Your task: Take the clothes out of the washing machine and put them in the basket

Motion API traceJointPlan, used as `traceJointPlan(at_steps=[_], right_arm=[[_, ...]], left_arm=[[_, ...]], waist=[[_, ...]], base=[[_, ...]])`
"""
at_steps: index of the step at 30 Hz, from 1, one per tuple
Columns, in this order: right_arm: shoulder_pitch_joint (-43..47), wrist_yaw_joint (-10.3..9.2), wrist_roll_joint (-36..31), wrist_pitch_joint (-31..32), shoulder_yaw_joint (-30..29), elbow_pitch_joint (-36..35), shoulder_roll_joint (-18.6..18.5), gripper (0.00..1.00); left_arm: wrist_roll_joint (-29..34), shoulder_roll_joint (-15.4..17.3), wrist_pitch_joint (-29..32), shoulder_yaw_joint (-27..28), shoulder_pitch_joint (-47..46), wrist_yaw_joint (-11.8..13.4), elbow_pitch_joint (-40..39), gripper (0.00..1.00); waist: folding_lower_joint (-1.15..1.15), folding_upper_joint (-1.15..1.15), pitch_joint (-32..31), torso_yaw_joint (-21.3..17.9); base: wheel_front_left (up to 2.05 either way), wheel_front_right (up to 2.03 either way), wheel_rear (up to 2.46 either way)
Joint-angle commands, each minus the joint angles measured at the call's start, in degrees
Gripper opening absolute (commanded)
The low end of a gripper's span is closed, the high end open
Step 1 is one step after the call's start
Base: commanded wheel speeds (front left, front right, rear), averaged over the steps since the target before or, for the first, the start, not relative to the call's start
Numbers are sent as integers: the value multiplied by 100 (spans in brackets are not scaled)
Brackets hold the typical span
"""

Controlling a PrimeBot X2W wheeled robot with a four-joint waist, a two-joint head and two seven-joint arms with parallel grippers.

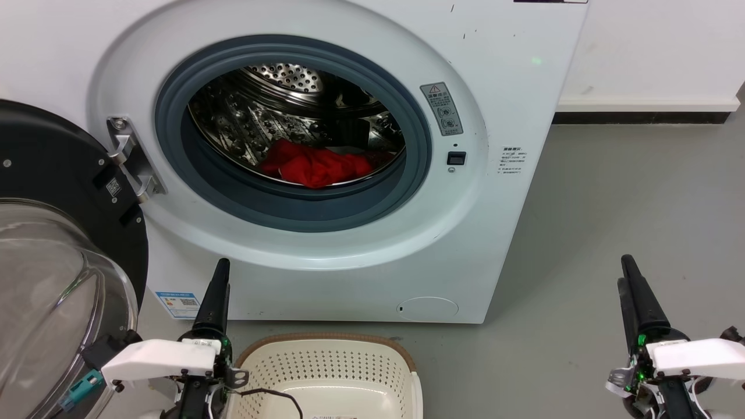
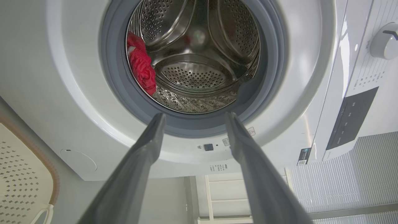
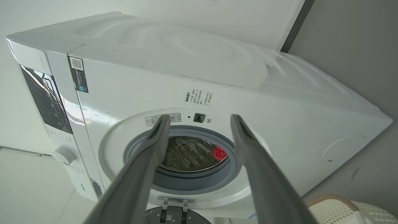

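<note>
Basket [image 1: 326, 337] at 6 o'clock, on floor [image 1: 611, 192] just before washer [image 1: 512, 87]. Red clothes [image 1: 314, 166] heaped at 6 o'clock of drum [image 1: 279, 75], inside open porthole. Door [image 1: 52, 174] swung wide at 9 o'clock. Left gripper [image 1: 222, 266] at 7 o'clock beside basket, jaws apart, empty. Right gripper [image 1: 624, 269] at 4 o'clock over floor, well clear of washer, jaws likewise apart, empty.
</note>
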Motion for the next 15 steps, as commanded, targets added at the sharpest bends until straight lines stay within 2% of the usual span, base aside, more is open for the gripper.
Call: traceJointPlan(at_steps=[1, 15], right_arm=[[-58, 1, -289, -62, 9, -167, -9, 100], [7, 1, -2111, -353, 102, -501, -9, 100]], left_arm=[[214, 16, -66, -46, -205, -9, -144, 100], [1549, 17, -355, -259, -306, -10, -283, 100]], waist=[[0, 0, 2, 1], [0, 0, 2, 17]], base=[[0, 0, 0], [0, 0, 0]])
